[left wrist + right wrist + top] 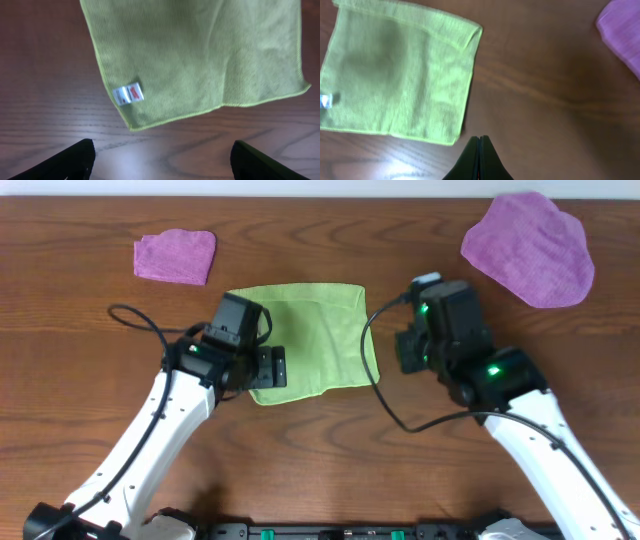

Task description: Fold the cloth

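The lime-green cloth (318, 335) lies flat on the wooden table, roughly square, with a narrow flap turned over along one edge (455, 31). Its small white tag (128, 94) sits near the corner closest to my left gripper. My left gripper (278, 367) hovers at the cloth's lower-left corner; in the left wrist view it (162, 161) stands open over bare wood, just short of the cloth's edge (200, 60). My right gripper (408, 350) is to the right of the cloth, apart from it, and it (480, 147) is shut on nothing beside the cloth's corner (395, 80).
A small folded purple cloth (176, 256) lies at the back left. A larger purple cloth (530, 248) lies at the back right, and shows at the right wrist view's edge (626, 37). Each arm's black cable loops above the table near the green cloth.
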`<action>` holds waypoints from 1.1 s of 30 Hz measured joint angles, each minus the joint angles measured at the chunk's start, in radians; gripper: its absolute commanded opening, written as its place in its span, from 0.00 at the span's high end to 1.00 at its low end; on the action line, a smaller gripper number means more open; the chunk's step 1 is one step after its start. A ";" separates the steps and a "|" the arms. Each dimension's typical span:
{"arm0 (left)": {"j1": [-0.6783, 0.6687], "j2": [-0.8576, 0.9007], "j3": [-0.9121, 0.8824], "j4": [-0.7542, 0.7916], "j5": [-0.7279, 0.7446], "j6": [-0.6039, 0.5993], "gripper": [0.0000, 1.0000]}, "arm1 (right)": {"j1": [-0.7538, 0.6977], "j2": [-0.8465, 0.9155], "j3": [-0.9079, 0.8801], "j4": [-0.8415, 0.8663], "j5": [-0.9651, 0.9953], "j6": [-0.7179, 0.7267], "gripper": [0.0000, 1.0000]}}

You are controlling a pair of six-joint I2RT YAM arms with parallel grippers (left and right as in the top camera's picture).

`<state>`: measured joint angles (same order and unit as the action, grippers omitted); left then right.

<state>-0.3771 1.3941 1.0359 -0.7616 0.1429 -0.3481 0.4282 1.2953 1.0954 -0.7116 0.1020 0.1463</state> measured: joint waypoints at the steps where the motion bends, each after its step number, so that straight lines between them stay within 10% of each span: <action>1: -0.005 -0.001 -0.013 0.013 0.000 -0.004 0.12 | 0.007 0.000 -0.034 0.026 -0.002 0.008 0.99; 27: -0.014 0.138 -0.067 0.129 0.005 -0.157 0.03 | 0.070 0.137 -0.190 0.200 -0.181 0.036 0.99; 29: -0.014 0.138 -0.067 0.130 0.008 -0.163 0.18 | 0.070 0.137 -0.190 0.198 -0.181 0.048 0.99; 33: -0.014 0.138 -0.067 0.142 0.008 -0.173 0.90 | 0.070 0.136 -0.190 0.198 -0.182 0.056 0.99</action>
<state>-0.3908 1.5318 0.9688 -0.6193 0.1505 -0.5209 0.4980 1.4315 0.9054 -0.5140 -0.0795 0.2028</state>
